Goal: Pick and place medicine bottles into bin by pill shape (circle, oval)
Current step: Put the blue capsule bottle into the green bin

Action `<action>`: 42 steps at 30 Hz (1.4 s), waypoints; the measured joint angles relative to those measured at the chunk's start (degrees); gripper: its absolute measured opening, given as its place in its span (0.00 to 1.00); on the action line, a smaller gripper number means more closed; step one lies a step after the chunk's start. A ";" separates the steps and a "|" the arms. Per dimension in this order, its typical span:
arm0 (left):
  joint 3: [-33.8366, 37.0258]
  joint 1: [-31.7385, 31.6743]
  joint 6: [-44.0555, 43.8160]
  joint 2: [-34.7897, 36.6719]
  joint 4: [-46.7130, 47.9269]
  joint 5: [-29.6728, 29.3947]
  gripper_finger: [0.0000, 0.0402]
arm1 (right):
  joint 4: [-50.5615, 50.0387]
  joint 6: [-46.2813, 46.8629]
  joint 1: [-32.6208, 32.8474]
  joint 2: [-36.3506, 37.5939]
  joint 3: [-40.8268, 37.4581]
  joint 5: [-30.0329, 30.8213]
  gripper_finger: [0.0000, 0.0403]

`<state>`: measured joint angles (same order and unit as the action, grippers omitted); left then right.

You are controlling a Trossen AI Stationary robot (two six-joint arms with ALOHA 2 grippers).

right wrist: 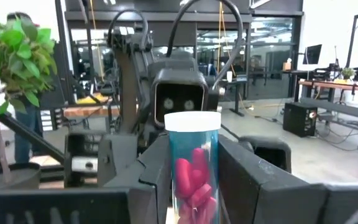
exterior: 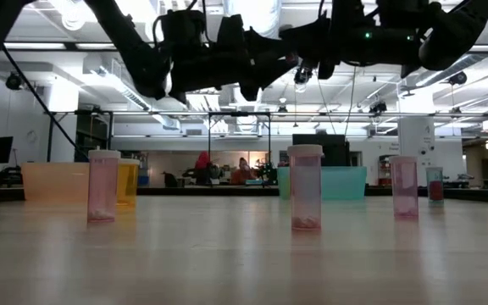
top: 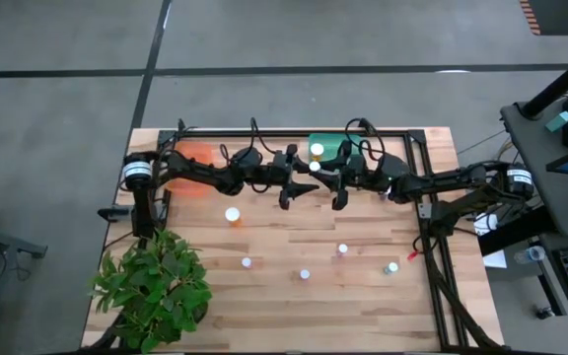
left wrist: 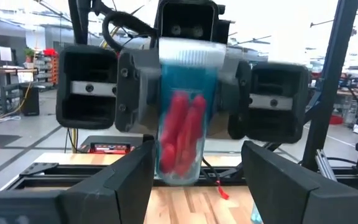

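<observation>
Five bottles (top: 233,214) dot the wooden table (top: 363,306).

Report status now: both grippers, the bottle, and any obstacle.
Right gripper shut on blue bottle of red oval pills, raised mid-table. Left gripper open, facing it. Five bottles stand on the table below. No obstacle seen.

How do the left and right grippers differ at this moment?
The right gripper is shut on a blue-tinted bottle of red oval pills, while the left gripper is open. The right gripper carries a load, upright with its white cap on top, while the left gripper grips nothing visible. Both are raised above the table, facing each other near its middle.
</observation>
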<state>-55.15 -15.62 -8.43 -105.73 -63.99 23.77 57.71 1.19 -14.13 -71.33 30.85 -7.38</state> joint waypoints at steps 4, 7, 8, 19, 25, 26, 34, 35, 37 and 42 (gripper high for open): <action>-0.93 0.04 0.28 -0.55 -0.63 0.00 0.54 | 0.44 0.35 0.00 0.00 0.00 0.02 0.25; -1.02 0.04 0.35 -0.55 -1.16 0.00 0.51 | 0.54 0.35 0.00 0.00 0.00 0.02 0.25; -1.08 0.03 0.35 -0.55 -1.19 -0.03 0.49 | 0.63 0.37 0.00 0.00 0.00 -0.02 0.25; -1.19 -0.48 0.44 -0.55 -1.35 -0.33 0.18 | 2.60 2.01 0.15 -0.02 0.00 0.00 0.25; -1.19 -0.50 0.46 -0.55 -1.16 -0.30 0.19 | 2.07 1.79 0.24 -0.02 0.00 0.02 0.25; -1.19 -0.50 0.44 -0.55 -1.10 -0.30 0.20 | 1.86 1.71 0.24 -0.02 0.00 0.02 0.25; -0.67 -0.48 0.17 -0.57 -1.05 -0.33 0.21 | 0.48 0.96 0.24 -0.02 -0.06 -0.15 0.33; -0.47 -0.48 0.08 -0.57 -1.02 -0.33 0.21 | 0.42 1.01 0.24 -0.02 -0.11 -0.15 0.35; -0.07 -0.48 -0.04 -0.57 -0.98 -0.33 0.20 | 0.33 1.25 0.24 -0.02 -0.11 -0.15 0.39; 0.23 -0.50 0.01 -0.57 -0.98 -0.34 0.19 | -1.15 1.79 0.24 -0.02 -0.11 -0.11 0.50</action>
<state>-54.92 -16.12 -8.42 -106.30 -64.97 23.43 56.56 2.98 -13.89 -71.35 30.74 -7.49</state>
